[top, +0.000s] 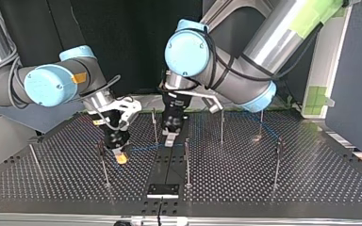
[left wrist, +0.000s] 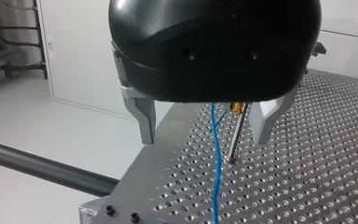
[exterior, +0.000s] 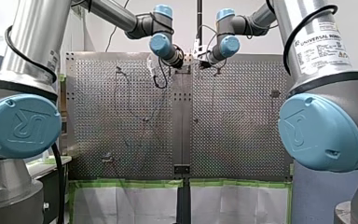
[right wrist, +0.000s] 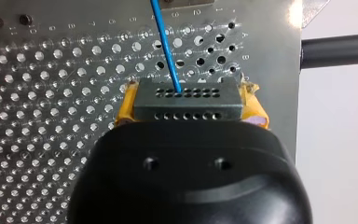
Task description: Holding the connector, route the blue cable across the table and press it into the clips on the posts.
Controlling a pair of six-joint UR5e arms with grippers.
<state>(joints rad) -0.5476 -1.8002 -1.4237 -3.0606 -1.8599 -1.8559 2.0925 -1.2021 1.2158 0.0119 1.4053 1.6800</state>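
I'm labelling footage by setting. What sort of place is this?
Probably a robotics lab test bench: two industrial arms, a perforated metal table with thin posts, and a blue cable.

Green tape [exterior: 126,183] runs along the edge of the table [exterior: 242,116] nearest the front view's camera, with white sheets [exterior: 121,205] hanging below it. In the top view a small black plate [top: 162,189] sits on the table's middle strip, and a white upright [top: 332,61] at the right carries green patches [top: 316,98]. In the left wrist view a black bar [left wrist: 42,165] runs beside the table, above a pale floor [left wrist: 51,116]
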